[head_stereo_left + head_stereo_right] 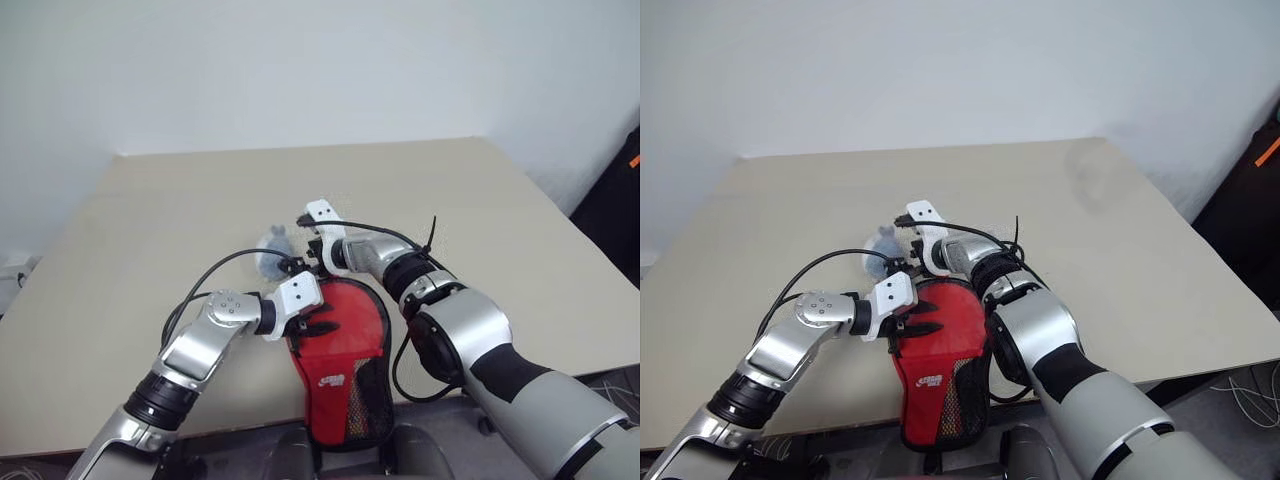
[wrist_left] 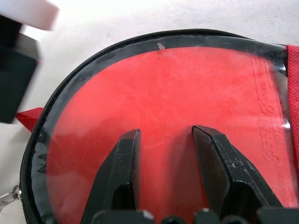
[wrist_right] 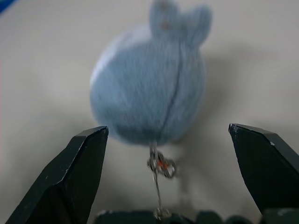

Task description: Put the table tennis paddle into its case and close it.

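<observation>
On the near edge of the beige table, head views: the case lies clear side up with its narrow end overhanging the edge, and the table tennis paddle is already inside, its red face showing through the plastic. The left gripper rests on the case's round end; the right gripper reaches past the top of the case toward the pale blue-grey ball. Plain white wall behind; dark items at the far right edge. Left wrist view: fingers part-open, lying on the clear plastic over the red rubber, pressing rather than clamping anything; black zip edging runs round the rim. Right wrist view: jaws spread wide and holding nothing, the fluffy ball and its small chain just ahead between them, on the table. Judgement: insertion done; the zip closure remains, probably pulled by the ball. Zip state cannot be told.
</observation>
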Tool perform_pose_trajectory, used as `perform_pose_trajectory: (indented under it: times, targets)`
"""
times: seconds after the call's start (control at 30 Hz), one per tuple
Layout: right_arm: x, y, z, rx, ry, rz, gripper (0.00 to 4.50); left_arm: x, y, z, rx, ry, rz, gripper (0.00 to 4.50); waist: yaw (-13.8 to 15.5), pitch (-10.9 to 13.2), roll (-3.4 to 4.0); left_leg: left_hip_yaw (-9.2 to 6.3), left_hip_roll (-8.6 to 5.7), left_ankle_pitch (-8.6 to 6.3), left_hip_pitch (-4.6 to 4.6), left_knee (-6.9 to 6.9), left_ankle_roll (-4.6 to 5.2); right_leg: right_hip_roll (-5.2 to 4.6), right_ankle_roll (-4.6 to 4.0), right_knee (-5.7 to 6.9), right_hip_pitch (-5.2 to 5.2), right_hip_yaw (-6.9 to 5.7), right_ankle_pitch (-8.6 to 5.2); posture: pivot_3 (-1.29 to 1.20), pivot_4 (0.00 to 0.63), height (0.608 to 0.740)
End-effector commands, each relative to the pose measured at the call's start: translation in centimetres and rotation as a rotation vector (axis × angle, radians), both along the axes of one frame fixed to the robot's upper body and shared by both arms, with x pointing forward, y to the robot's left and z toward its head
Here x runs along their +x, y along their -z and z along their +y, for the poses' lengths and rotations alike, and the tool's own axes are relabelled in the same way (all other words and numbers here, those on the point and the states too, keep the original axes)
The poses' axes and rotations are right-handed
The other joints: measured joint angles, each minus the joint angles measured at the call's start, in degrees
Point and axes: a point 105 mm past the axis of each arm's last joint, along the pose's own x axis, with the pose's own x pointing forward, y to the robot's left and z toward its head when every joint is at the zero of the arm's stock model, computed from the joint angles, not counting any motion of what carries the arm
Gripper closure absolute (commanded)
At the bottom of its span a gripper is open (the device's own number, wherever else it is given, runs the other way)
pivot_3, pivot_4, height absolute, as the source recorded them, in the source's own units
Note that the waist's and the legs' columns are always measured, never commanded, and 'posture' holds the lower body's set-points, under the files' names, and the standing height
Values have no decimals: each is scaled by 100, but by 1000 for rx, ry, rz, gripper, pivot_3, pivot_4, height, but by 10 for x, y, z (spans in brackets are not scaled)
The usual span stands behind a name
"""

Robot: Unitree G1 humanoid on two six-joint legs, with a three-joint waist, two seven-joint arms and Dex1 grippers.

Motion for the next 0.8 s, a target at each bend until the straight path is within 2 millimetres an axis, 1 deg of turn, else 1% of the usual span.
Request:
perform_pose_trajectory:
  times: [0.03, 0.17, 0.2, 0.3, 0.47, 0.5, 0.53, 0.57, 0.67, 0.73, 0.77, 0.8]
  targets:
    - [-32, 13, 36, -50, -152, 12, 0, -13, 30, 12, 85, -25, 119, 2699, 0, 0, 0, 0, 0, 0, 0, -1, 0, 0, 0, 0, -1, 0, 0, 0, 0, 688]
    - [-33, 17, 34, -90, -175, 0, 0, -13, 31, 12, 80, -32, 127, 2699, -1, 0, 0, 0, 0, 0, -2, -1, 0, 0, 0, 2, -4, 0, 0, 0, 0, 688]
    - [-34, 18, 33, -100, -182, -5, 184, -12, 31, 12, 80, -33, 126, 2723, -1, 0, 0, 0, 0, 0, -2, -1, 0, 0, 0, 2, -5, 0, 0, 0, 0, 688]
    - [-34, 20, 32, -113, -188, -9, 927, -12, 31, 11, 79, -35, 127, 2736, -1, 0, 1, 0, 1, 0, -1, -2, 0, 1, 0, 2, -6, 0, 0, 0, 0, 688]
    - [-34, 20, 32, -114, -194, -13, 2811, -11, 33, 11, 86, -44, 147, 2736, -1, 0, 1, 0, 1, 0, -1, -2, 0, 1, 0, 3, -11, 0, 0, 0, 0, 688]
    - [-34, 20, 32, -108, -188, -8, 3108, -11, 34, 11, 91, -48, 161, 2736, 0, 0, 1, 0, 1, 0, -1, -2, 0, 1, 0, 3, -11, 0, 0, 0, 0, 688]
    - [-34, 19, 32, -104, -185, -5, 3549, -11, 36, 11, 96, -52, 174, 2736, 2, 0, 0, 0, 1, 0, -1, -2, 0, 1, 0, 3, -11, 0, 0, 0, 0, 688]
    - [-34, 19, 32, -102, -182, -3, 3829, -11, 37, 11, 100, -56, 187, 2736, 4, 0, 1, -2, 1, 0, -1, -2, 0, 1, 0, 3, -10, -1, 0, 0, 0, 688]
    - [-33, 19, 31, -99, -177, 2, 3829, -10, 37, 9, 104, -59, 193, 2736, 4, -1, 1, -2, 1, 0, -1, -2, 0, 1, 0, 2, -8, -1, 0, 0, 0, 688]
    - [-33, 19, 30, -98, -175, 3, 4144, -9, 37, 8, 106, -58, 191, 2736, 4, -4, 1, -3, 0, 0, 0, -2, 0, 1, 0, 2, -8, -1, 0, 0, 0, 688]
    - [-32, 19, 30, -96, -173, 3, 4378, -8, 37, 8, 107, -57, 191, 2736, 6, -4, 2, -3, 0, 0, 1, -2, 0, 1, 0, 2, -8, -1, 0, 0, 0, 688]
    - [-32, 19, 30, -94, -170, 3, 4473, -8, 37, 7, 108, -57, 192, 2736, 8, -5, 4, -4, 0, 0, 1, -2, 0, 1, 0, 2, -8, -2, 0, 0, 0, 688]
